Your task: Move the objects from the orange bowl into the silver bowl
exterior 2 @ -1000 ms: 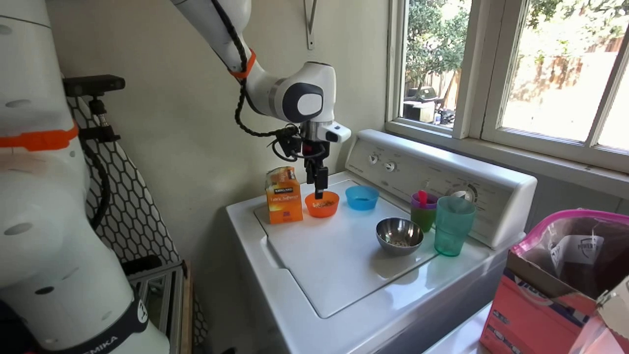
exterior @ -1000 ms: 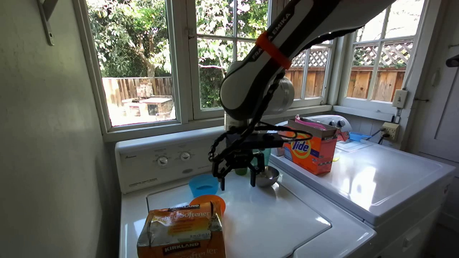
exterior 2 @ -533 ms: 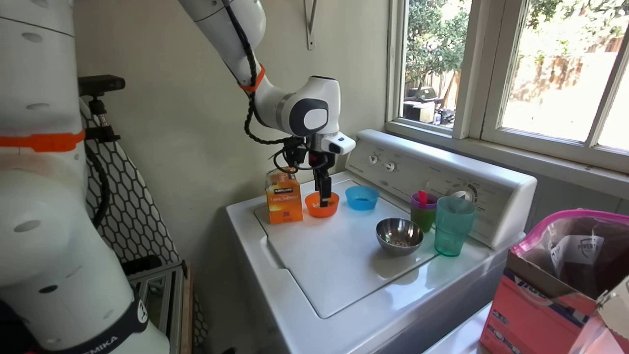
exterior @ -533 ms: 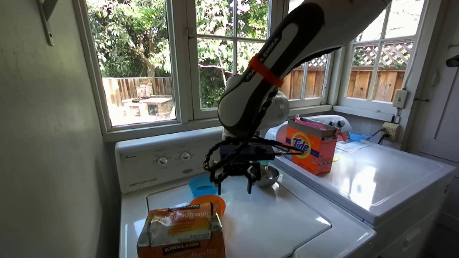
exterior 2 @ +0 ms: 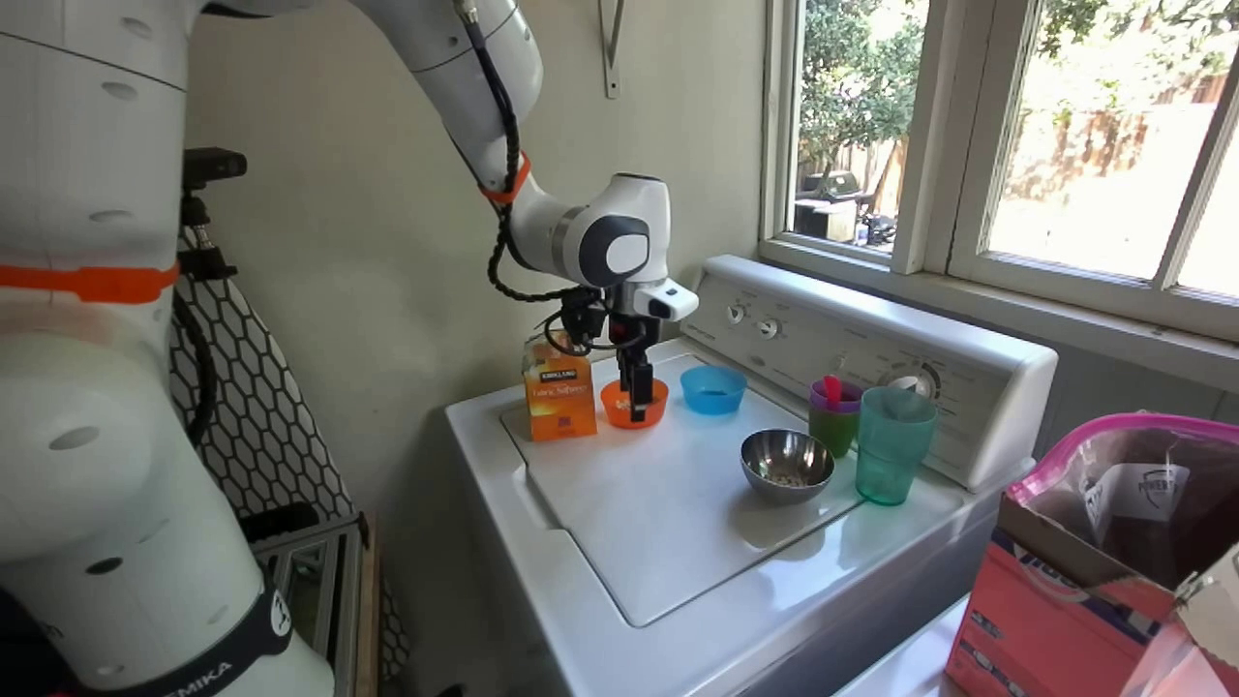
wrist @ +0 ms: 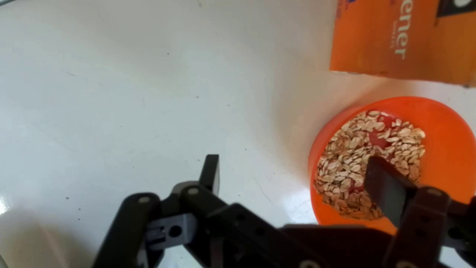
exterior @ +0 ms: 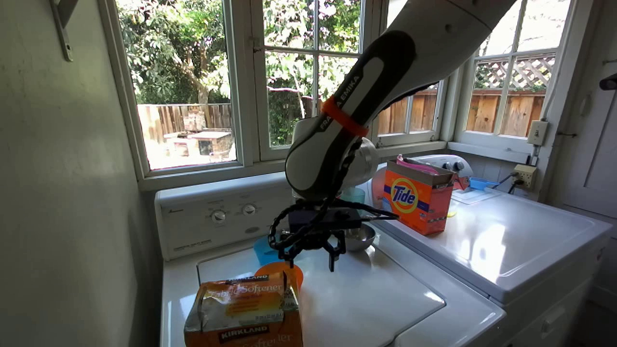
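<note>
- The white washer [exterior 2: 658, 513] lies beneath the gripper [exterior: 311, 266]; off to one side of the tool, well apart, stands a second white machine [exterior: 535, 250].
- The robot arm [exterior: 332, 154] comes down from above and ends in the gripper, which points at the washer's lid.
- The Tide box [exterior: 417, 212] sits on that second machine, well apart from the gripper.
- The Kirkland fabric softener box [exterior 2: 559, 402] stands upright on the lid near the gripper.
- The gripper itself has its fingers spread wide: one finger [wrist: 386, 190] is over the orange bowl [wrist: 444, 156], the other over bare lid.
- The teal tumbler [exterior 2: 895, 450] is well apart from the gripper, just beside a green-and-purple cup [exterior 2: 834, 431] with something red poking out.
- The silver bowl [exterior 2: 786, 445] sits upright, well apart from the gripper, near those cups, with small pale bits in its bottom.
- The orange bowl is upright under the gripper, just beside the softener box.
- The blue bowl [exterior 2: 713, 399] is near the gripper, next along from the orange one; what it holds I can't make out.
- Oat flakes [wrist: 346, 167] cover much of the orange bowl's bottom below that one finger; whether it touches them I can't tell.
</note>
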Controlling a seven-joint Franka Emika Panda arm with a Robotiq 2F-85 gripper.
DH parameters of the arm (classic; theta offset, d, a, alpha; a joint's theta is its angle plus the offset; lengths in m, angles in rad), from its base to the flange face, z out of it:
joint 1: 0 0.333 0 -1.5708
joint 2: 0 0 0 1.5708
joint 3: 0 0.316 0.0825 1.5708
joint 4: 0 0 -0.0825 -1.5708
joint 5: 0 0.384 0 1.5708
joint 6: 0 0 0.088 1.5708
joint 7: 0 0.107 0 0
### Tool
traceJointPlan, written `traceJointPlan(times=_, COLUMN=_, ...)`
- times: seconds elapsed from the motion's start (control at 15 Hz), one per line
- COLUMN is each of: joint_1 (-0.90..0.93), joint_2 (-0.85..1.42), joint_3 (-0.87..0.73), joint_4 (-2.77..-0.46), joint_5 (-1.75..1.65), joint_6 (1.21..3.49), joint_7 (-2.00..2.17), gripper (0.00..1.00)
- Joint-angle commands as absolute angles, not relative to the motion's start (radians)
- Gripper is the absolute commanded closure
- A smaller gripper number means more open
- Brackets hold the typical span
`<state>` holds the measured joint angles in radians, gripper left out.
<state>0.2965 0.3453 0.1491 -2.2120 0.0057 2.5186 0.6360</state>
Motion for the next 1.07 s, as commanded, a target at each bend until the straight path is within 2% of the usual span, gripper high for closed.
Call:
traceJointPlan(times=0.0, joint_1=0.335, joint_2=0.400, joint_3=0.116, joint_4=-2.166, joint_5=-0.025, joint_6=2.518, joint_7=0.668, gripper=0.00)
traceJointPlan(times=0.87, joint_1=0.352, joint_2=0.437, joint_3=0.102, joint_4=-2.138, joint_5=-0.017, joint_6=2.526, joint_7=0.650, gripper=0.00)
traceJointPlan(times=0.93, joint_1=0.349, joint_2=0.441, joint_3=0.105, joint_4=-2.135, joint_5=-0.013, joint_6=2.525, joint_7=0.645, gripper=0.04)
traceJointPlan(times=1.0, joint_1=0.343, joint_2=0.446, joint_3=0.110, joint_4=-2.131, joint_5=-0.003, joint_6=2.525, joint_7=0.636, gripper=0.14)
